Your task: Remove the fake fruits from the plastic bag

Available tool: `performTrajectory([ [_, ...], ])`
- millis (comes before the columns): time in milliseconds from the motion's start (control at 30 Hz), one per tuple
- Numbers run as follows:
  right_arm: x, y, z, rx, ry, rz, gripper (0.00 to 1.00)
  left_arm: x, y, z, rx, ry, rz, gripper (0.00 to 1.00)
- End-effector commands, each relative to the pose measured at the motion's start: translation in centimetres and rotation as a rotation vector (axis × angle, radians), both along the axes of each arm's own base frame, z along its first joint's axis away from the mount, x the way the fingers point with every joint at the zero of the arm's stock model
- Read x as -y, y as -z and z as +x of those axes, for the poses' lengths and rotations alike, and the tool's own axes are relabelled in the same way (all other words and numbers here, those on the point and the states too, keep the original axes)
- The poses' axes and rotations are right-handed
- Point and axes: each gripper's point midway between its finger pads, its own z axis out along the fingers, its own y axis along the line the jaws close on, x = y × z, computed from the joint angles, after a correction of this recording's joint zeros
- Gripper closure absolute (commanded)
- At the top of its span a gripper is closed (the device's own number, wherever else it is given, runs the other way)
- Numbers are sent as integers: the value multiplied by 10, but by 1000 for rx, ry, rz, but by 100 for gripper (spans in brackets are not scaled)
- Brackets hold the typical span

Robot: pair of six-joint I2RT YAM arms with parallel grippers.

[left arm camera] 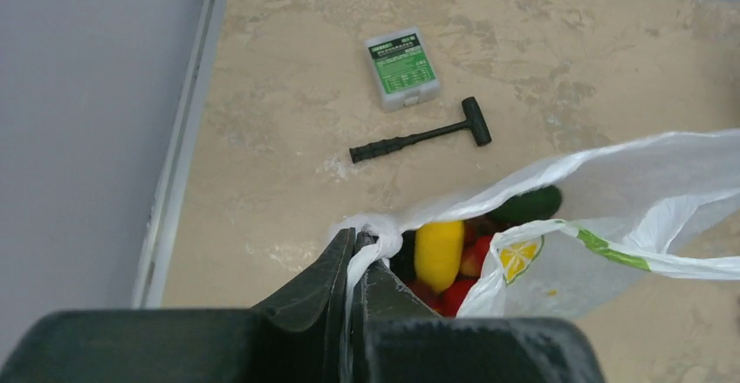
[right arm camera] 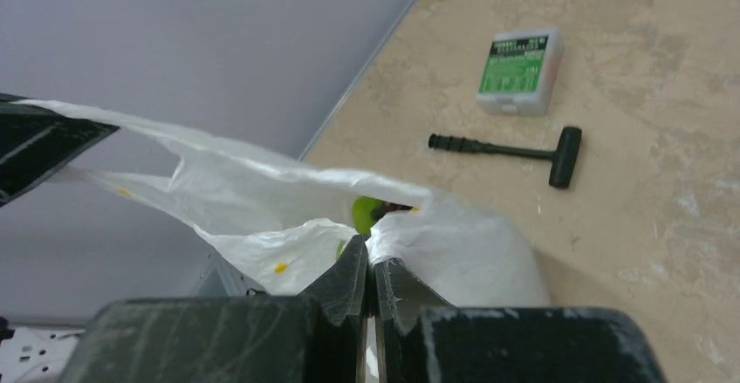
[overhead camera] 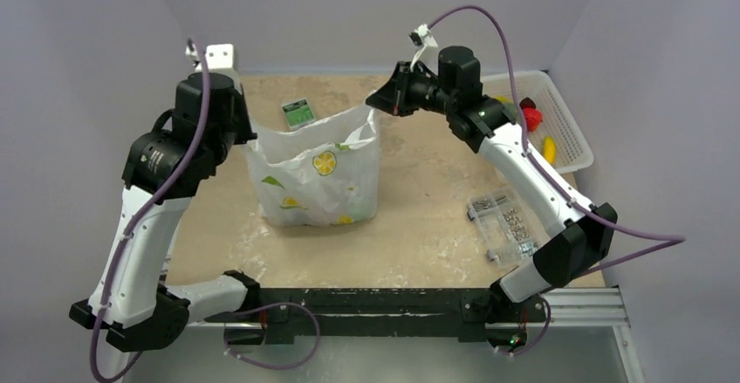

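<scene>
My left tool (left arm camera: 353, 250) is clenched on one rim of the plastic bag (overhead camera: 318, 169) and my right tool (right arm camera: 370, 259) pinches the opposite rim, so the mouth stretches open between them. Just beyond my left tool's tips, the fake fruits (left arm camera: 439, 254) lie inside the bag, exposed for picking.

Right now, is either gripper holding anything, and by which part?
Both hold the plastic bag by its top edge: the left gripper pinches the left side, the right gripper the right side.
</scene>
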Motion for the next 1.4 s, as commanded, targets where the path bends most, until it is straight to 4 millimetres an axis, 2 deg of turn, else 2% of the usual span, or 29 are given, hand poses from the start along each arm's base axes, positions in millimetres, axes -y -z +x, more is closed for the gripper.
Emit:
performTrajectory([
  [0, -1, -65, 2, 97, -37, 55, 100, -7, -5, -8, -29, -83, -295, 100],
  [67, -3, -65, -5, 77, -77, 45, 100, -15, -1, -11, -21, -115, -312, 100],
  [133, 3, -60, -8, 70, -59, 22, 100, -18, 11, -16, -20, -120, -329, 100],
  [300, 23, -26, -33, 13, -34, -45, 100, -17, 44, -36, -42, -100, -365, 100],
  [367, 31, -4, -38, -24, -12, -87, 100, -17, 53, -44, -55, -97, -381, 100],
  [400, 36, 7, -37, -48, 18, -110, 97, -16, 56, -47, -56, -94, -390, 100],
  [467, 39, 22, -44, -78, 10, -129, 79, -14, 59, -51, -61, -82, -407, 100],
  [500, 36, 24, -49, -75, -1, -132, 69, -12, 60, -52, -65, -77, -413, 100],
  [567, 27, 23, -60, -36, 4, -149, 42, -9, 59, -54, -66, -67, -431, 100],
  [633, 17, 23, -72, 4, 8, -198, 26, -7, 58, -54, -64, -55, -440, 100],
  [733, 10, 30, -75, 37, 51, -238, 18, -5, 58, -54, -65, -44, -446, 100],
  [833, 15, 48, -69, 26, 125, -265, 17, -5, 58, -55, -63, -39, -445, 100],
  [867, 16, 56, -69, 10, 137, -272, 18, -5, 58, -55, -64, -40, -441, 100],
  [933, 13, 59, -72, 14, 133, -258, 32, -7, 58, -56, -59, -45, -435, 100],
  [1067, 3, 43, -84, 17, 75, -169, 93, -16, 55, -52, -33, -100, -429, 100],
  [1100, -5, 33, -91, 0, 36, -110, 100, -17, 54, -49, -24, -125, -447, 100],
  [1167, -12, 6, -90, 4, 14, -37, 100, -12, 49, -38, -11, -146, -498, 100],
  [1233, -7, -18, -79, -17, 0, 41, 100, -10, 45, -30, -25, -176, -531, 100],
  [1300, 13, -38, -62, -28, -2, 127, 100, -13, 38, -27, -33, -211, -561, 100],
  [1367, 39, -42, -46, -55, -5, 153, 100, -16, 31, -22, -25, -220, -612, 100],
])
